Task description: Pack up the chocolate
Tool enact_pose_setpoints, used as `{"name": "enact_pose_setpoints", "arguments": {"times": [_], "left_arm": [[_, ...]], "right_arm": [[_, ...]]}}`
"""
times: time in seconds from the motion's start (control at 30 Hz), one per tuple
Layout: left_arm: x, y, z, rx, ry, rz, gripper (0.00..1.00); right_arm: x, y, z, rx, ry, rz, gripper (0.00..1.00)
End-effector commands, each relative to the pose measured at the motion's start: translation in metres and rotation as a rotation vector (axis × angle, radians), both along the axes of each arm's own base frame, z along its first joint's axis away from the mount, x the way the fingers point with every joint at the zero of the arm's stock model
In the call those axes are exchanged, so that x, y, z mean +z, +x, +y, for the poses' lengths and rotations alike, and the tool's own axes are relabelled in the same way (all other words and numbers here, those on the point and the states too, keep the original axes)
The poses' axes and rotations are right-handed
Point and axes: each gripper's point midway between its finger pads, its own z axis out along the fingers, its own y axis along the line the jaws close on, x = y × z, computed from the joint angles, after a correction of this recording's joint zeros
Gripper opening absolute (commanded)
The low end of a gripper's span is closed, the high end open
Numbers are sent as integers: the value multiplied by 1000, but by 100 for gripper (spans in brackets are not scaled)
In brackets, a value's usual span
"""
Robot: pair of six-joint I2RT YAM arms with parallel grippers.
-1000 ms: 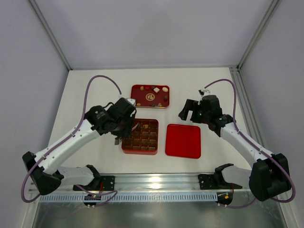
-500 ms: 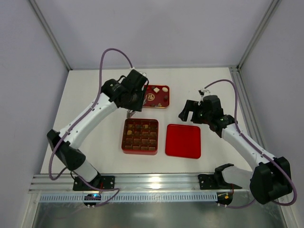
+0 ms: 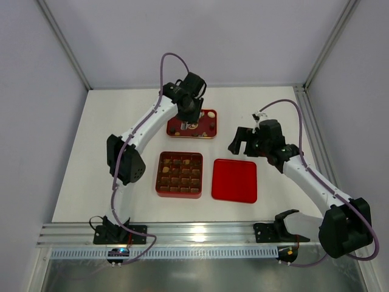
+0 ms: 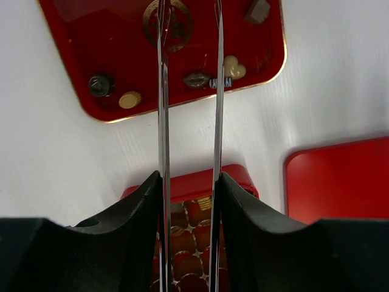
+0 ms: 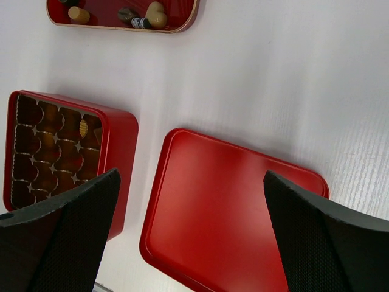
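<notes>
Chocolate (image 4: 196, 79) lies in the red tray (image 4: 73, 61) — beneath the left claw (image 4: 189, 15).

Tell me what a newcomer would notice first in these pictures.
Three red things on the white table: a tray of loose chocolates at the back, a gridded box in the middle, its flat lid to the right. The left gripper hangs open over the tray; the right gripper hovers open near the lid.

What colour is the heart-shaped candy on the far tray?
The heart candy is pale cream, clearest in the right wrist view.
</notes>
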Motion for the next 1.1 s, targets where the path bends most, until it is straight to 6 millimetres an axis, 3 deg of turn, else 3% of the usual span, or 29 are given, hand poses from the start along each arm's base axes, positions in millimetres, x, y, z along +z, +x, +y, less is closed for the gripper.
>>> {"name": "enact_pose_setpoints", "arguments": {"times": [0.0,0.3,0.8,1.07], "left_arm": [[26,9,-27,-69,-116,-49,41],[22,-6,-55,-157,-184,-25,41],[-7,-1,-55,-140,-98,0,41],[-10,3,-53,-135,-75,-9,41]], "right_arm": [[15,9,2,17,-9,-47,100],[8,7,-2,13,-22,-38,100],[7,4,-9,-1,-28,-34,100],[7,4,-11,-2,-26,-34,100]]}}
